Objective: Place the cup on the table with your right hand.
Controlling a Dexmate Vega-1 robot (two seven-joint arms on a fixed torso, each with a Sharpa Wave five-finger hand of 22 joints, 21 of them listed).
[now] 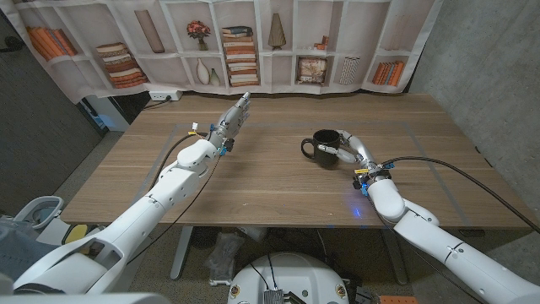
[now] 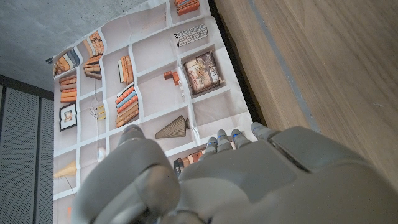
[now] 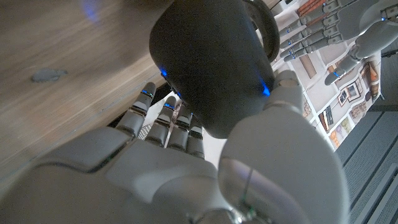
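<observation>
While the right hand grips the unmarked black cup on the table, the left hand hovers open

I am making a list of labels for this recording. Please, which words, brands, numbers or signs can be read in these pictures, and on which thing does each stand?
No text can be read in any view.
Black cup, held by the right robot hand: its visible sides are plain.
Printed bookshelf backdrop: book spines and a framed picture, any lettering too small and blurred to read.
Wooden table: no marks to read.
</observation>
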